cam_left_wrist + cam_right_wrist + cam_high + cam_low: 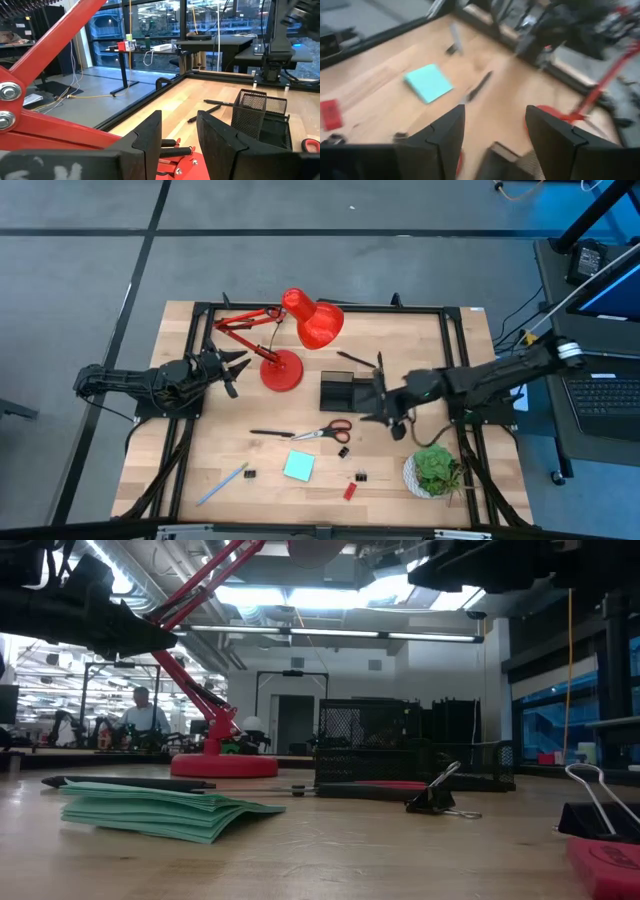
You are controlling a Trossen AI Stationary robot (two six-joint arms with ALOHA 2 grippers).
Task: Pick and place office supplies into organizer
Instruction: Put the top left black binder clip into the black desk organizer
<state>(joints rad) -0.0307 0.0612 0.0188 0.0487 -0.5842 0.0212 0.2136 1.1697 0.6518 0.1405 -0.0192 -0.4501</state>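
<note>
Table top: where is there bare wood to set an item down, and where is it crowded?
Bare wood lies between the lamp base and the light-blue pen, and on the far right behind the organizer. It is crowded at front centre: scissors, sticky-note pad, small clips and red piece, with the potted plant beside them.

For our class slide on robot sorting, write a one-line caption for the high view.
Two arms flank a black organizer beside a red lamp; scissors, sticky-note pad and light-blue pen await sorting.
</note>
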